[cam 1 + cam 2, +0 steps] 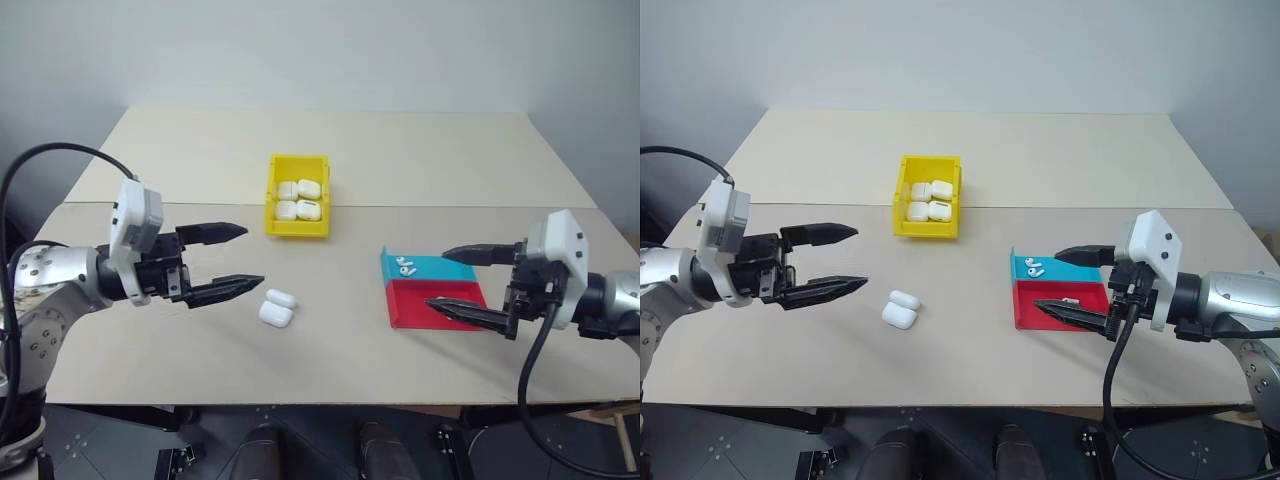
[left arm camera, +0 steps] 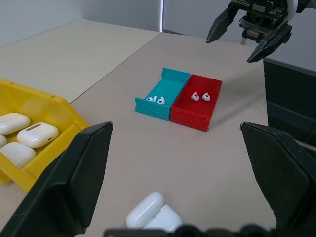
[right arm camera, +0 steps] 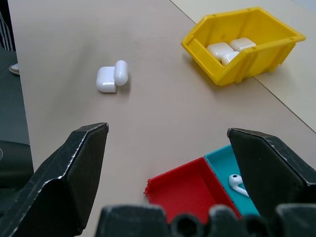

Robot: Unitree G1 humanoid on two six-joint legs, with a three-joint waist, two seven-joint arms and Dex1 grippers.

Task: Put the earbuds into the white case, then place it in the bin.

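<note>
nothing is picked up yet — left gripper (image 1: pixel 228 262) and right gripper (image 1: pixel 460 281) both hover released. the white case (image 1: pixel 276 309) lies lid-open on the bench (image 1: pixel 420 160); earbuds (image 2: pixel 200 96) sit in the teal-and-red tray (image 2: pixel 197 116), well apart. next — grasp the white case. the yellow bin (image 1: pixel 297 228) already holds four cases.

Five white cases (image 1: pixel 277 307), four earbuds (image 2: pixel 199 96), one yellow bin (image 1: pixel 272 213), one teal-and-red tray (image 2: pixel 189 117)

1. The bin (image 1: pixel 298 232) sits mid-table holding four cases (image 1: pixel 298 200).
2. A white case (image 1: pixel 276 308) lies open near the left gripper (image 1: pixel 241 259), whose jaws are spread.
3. Earbuds (image 1: pixel 405 266) lie in the tray (image 1: pixel 432 289) by the right gripper (image 1: pixel 443 279), also spread.
</note>
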